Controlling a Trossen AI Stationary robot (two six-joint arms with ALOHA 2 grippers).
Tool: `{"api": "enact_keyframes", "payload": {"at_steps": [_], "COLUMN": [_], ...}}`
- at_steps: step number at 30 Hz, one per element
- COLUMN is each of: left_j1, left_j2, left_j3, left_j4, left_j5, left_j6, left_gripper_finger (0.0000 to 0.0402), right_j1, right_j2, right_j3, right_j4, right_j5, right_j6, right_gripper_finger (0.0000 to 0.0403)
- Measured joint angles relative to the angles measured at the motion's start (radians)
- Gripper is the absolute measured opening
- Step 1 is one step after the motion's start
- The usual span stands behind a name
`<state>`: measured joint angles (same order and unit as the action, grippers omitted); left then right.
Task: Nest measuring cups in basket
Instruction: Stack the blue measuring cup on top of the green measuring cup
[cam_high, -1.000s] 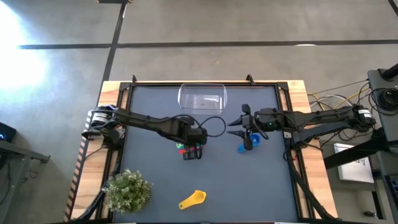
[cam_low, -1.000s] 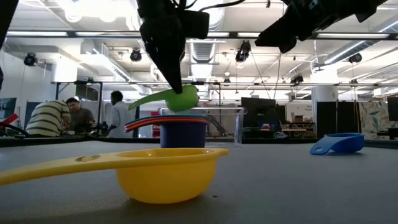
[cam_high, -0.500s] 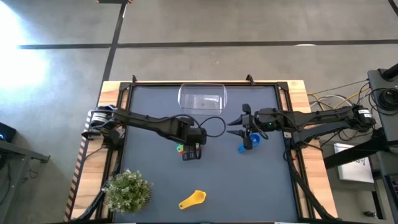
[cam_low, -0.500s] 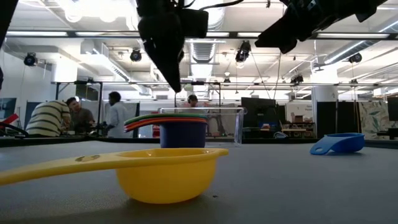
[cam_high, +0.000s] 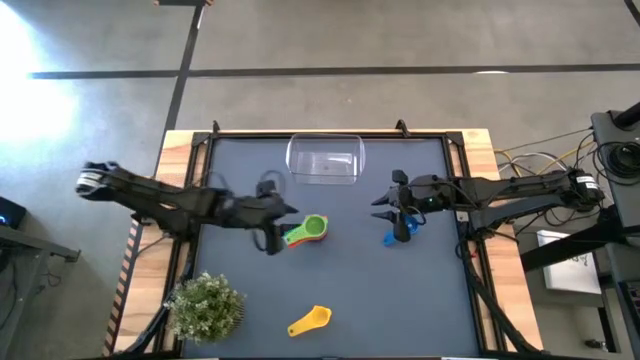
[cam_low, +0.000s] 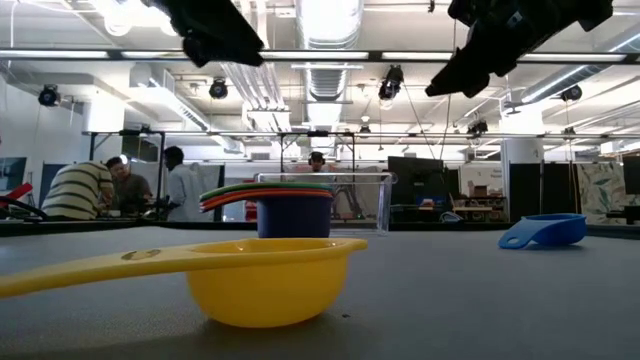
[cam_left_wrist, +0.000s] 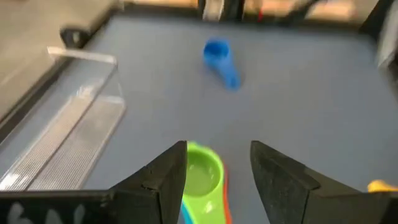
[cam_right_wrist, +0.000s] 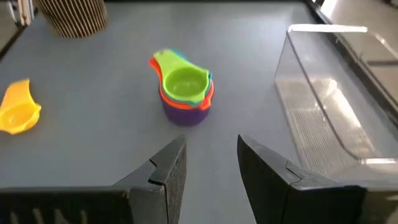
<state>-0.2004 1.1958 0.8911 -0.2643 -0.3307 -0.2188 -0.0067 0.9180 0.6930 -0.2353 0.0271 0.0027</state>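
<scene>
Several measuring cups stand nested in a stack (cam_high: 308, 231) at the table's middle, green on top and purple at the bottom; it also shows in the right wrist view (cam_right_wrist: 183, 88) and the low view (cam_low: 290, 208). A blue cup (cam_high: 396, 233) lies to the stack's right. A yellow cup (cam_high: 310, 320) lies near the front edge. The clear basket (cam_high: 325, 158) stands at the far middle, with no cup in it. My left gripper (cam_high: 282, 226) is open and empty, just left of the stack and above it. My right gripper (cam_high: 381, 207) is open and empty above the blue cup.
A small green potted plant (cam_high: 205, 305) stands at the near left corner. Bare table lies between the stack and the basket and along the right near side. People sit in the room beyond the table (cam_low: 95, 190).
My left gripper held the green cup just above the stack, set it into the stack and let go. It has then risen and drawn back toward the table's left edge. The green cup now sits nested on top of the stack.
</scene>
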Motion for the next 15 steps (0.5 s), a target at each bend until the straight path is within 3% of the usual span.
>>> {"api": "enact_keyframes", "payload": {"at_steps": [4,9,15], "left_j1": [-0.004,-0.004,-0.004], "left_j2": [-0.163,-0.300,-0.366], "left_j3": [-0.192,-0.358,-0.428], "left_j4": [0.225,0.376,0.410], "left_j5": [0.000,0.000,0.000], "left_j6": [0.000,0.000,0.000], "left_gripper_finger": [0.0160,0.0160,0.0160], "right_j1": [0.000,0.000,0.020], "right_j2": [0.000,0.001,0.002], "right_j3": [0.047,0.067,0.031], "right_j4": [-0.224,-0.489,-0.562], "right_j5": [-0.002,-0.040,-0.106], "right_j6": [0.066,0.207,0.285], "right_gripper_finger": [0.0132,0.0132,0.0132]}}
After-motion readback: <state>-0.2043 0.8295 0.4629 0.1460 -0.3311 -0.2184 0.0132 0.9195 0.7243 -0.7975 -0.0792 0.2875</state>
